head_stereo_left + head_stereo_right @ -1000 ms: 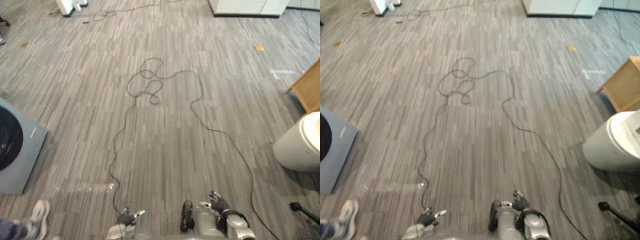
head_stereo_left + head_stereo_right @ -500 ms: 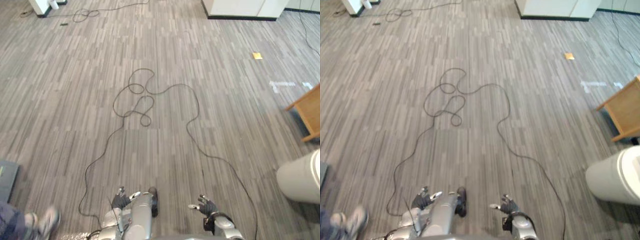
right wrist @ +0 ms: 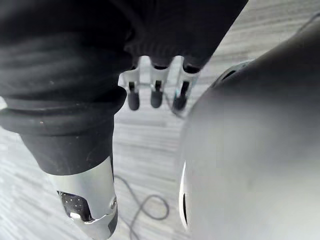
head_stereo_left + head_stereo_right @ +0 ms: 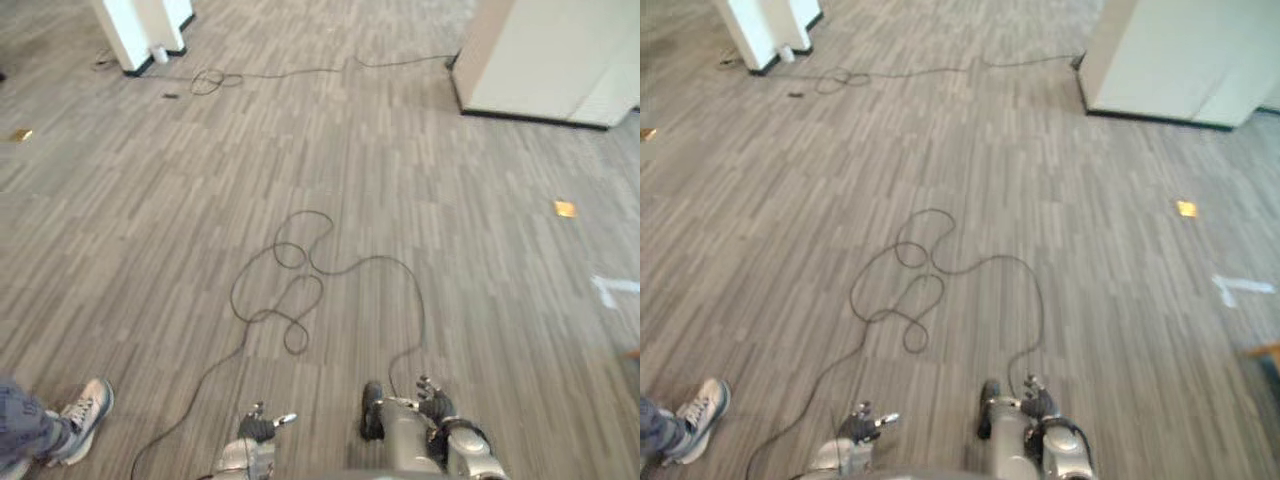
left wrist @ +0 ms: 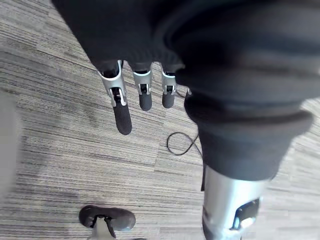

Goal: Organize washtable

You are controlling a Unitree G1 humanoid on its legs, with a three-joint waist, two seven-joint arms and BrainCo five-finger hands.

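My left hand (image 4: 262, 425) hangs low over the grey striped carpet floor (image 4: 330, 150), near the bottom edge of the eye views. Its fingers (image 5: 122, 117) are straight and relaxed with nothing in them. My right hand (image 4: 435, 405) hangs at the lower right, beside my body. Its fingers (image 3: 155, 97) are likewise loose and hold nothing. Both hands are open above bare floor.
A white cabinet (image 4: 550, 55) stands at the far right and a white post base (image 4: 140, 30) at the far left. A person's shoe (image 4: 85, 410) is at the lower left. Small yellow scraps (image 4: 565, 208) and a pale tape mark (image 4: 605, 290) lie on the floor.
The camera has moved: the white cabinet is nearer and larger, and the white bin at the right has left the picture, with only a corner of the wooden furniture still showing. Both hands still hang open.
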